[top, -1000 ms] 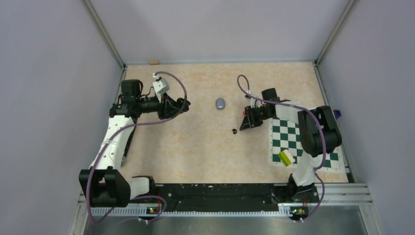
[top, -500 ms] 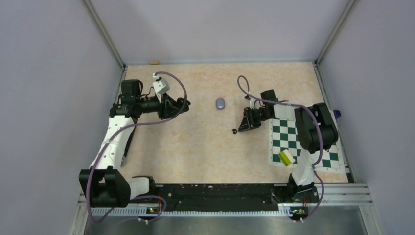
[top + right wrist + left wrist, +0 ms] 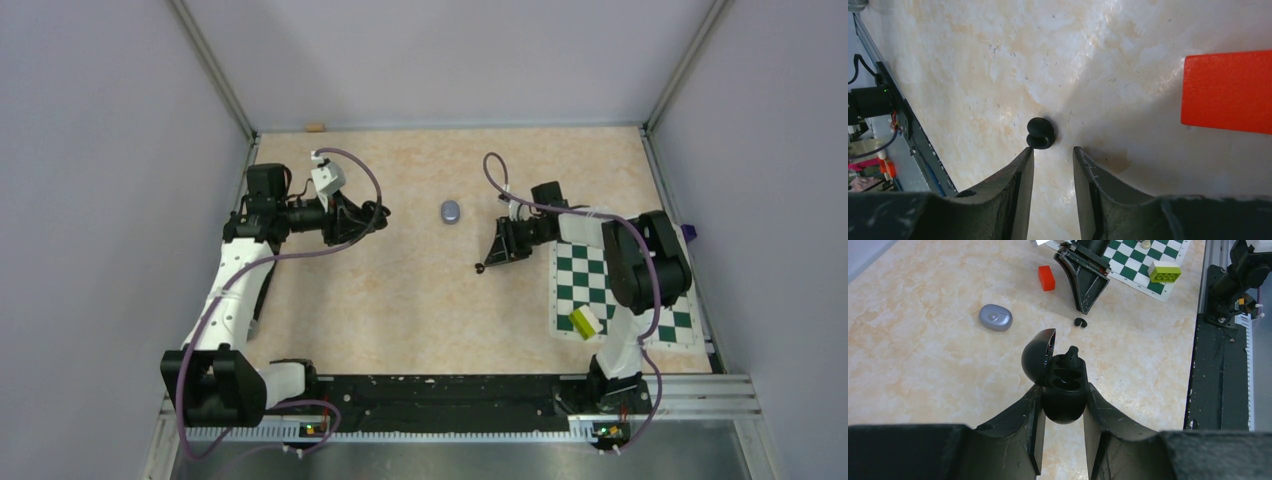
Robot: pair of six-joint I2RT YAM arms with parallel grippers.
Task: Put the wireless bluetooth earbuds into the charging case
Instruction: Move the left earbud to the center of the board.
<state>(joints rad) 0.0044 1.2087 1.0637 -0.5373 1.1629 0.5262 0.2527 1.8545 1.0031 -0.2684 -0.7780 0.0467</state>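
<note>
My left gripper (image 3: 1064, 388) is shut on a black charging case (image 3: 1064, 402), held above the table with its lid (image 3: 1038, 359) swung open. One black earbud (image 3: 1071, 354) sticks up from the case's far pocket; the near pocket shows as a dark hollow. A second black earbud (image 3: 1041, 133) lies on the table, right at the tip of the right gripper's left finger. My right gripper (image 3: 1053, 150) stands open by a narrow gap with nothing between its fingers. From above, that earbud (image 3: 481, 267) sits just off the right gripper (image 3: 487, 261), and the left gripper (image 3: 380, 213) hangs at the left.
A closed grey-lilac case (image 3: 451, 211) lies mid-table between the arms. A small red block (image 3: 1228, 90) rests close behind the right gripper. A green chessboard mat (image 3: 600, 290) with a lime brick (image 3: 585, 321) lies at the right.
The right gripper has edged a little closer to the loose black earbud, and its jaws have parted slightly. The left arm and the case have stayed put.
</note>
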